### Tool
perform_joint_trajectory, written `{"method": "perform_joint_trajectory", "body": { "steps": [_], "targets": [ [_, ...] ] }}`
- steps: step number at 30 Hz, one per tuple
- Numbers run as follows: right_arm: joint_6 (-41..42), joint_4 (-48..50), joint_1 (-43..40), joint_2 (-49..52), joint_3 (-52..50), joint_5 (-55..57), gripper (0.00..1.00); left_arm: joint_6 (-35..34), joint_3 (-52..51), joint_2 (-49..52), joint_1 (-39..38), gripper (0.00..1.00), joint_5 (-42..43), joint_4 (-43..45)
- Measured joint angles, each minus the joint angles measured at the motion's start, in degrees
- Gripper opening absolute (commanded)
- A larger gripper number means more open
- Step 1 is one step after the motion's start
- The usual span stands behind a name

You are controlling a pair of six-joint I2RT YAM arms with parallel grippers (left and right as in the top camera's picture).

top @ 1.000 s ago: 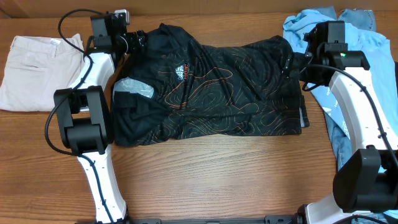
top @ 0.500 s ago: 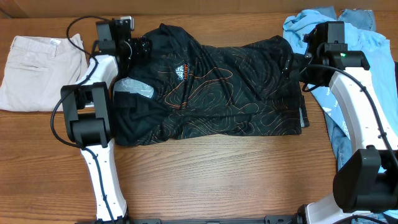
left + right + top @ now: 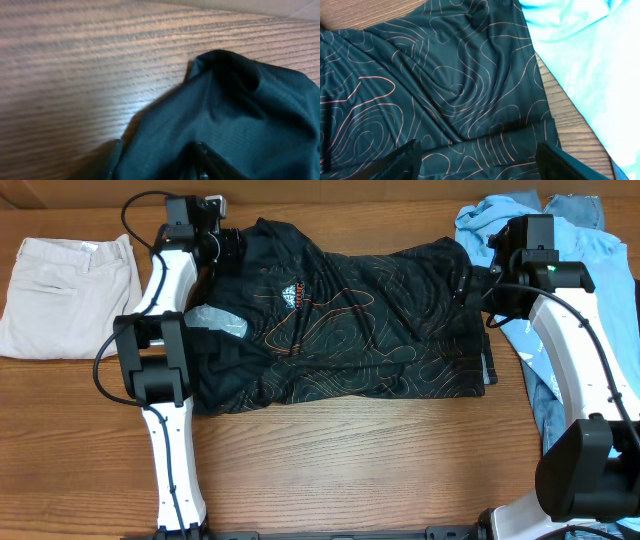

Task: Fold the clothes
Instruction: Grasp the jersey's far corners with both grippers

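The clothes are chiefly a black shirt [image 3: 350,330] with thin orange wavy lines, spread flat across the middle of the table. My left gripper [image 3: 228,246] sits at the shirt's far left corner. In the left wrist view its fingers [image 3: 200,152] are still partly open, closing on a bunched fold of the black shirt [image 3: 235,110]. At the shirt's right edge hovers my right gripper [image 3: 466,282]. In the right wrist view it [image 3: 480,162] stands open over the patterned cloth [image 3: 445,85], its jaws wide apart and holding nothing.
Folded beige trousers [image 3: 65,295] lie at the left of the table. A heap of light blue clothes [image 3: 575,255] lies at the right, right beside the shirt [image 3: 585,60]. Bare wood [image 3: 350,470] runs along the front.
My left gripper has slid right along the far edge onto the shirt's corner, and its jaws have narrowed on the cloth. The right arm has not moved.
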Motion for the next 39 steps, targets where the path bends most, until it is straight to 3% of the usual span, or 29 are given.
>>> {"method": "perform_joint_trajectory", "body": {
  "steps": [1,2,11,14,18,27,39],
  "targets": [
    [0.0,0.1,0.0,0.0,0.0,0.0,0.76,-0.1,0.1,0.1,0.0,0.08,0.0,-0.3],
    [0.0,0.1,0.0,0.0,0.0,0.0,0.77,-0.1,0.2,0.2,-0.1,0.04,0.0,-0.7],
    [-0.2,8.3,0.0,0.2,0.0,0.0,0.75,-1.0,5.5,0.4,0.0,0.04,-0.3,-14.1],
    [-1.2,14.2,0.0,1.8,0.0,0.0,0.79,-3.9,6.9,-0.4,0.5,0.04,-1.5,-18.5],
    [-3.5,24.7,0.0,7.0,0.0,0.0,0.76,-6.7,7.2,-2.9,1.8,0.04,-1.9,-21.8],
    [-5.1,44.7,-0.1,21.1,0.0,0.1,0.74,-7.1,7.9,-5.9,2.1,0.04,-2.8,-26.4],
    [-4.9,54.5,-3.2,29.4,0.0,0.3,0.69,-7.1,7.9,-5.9,1.1,0.04,-3.0,-27.7]
  ]
}}
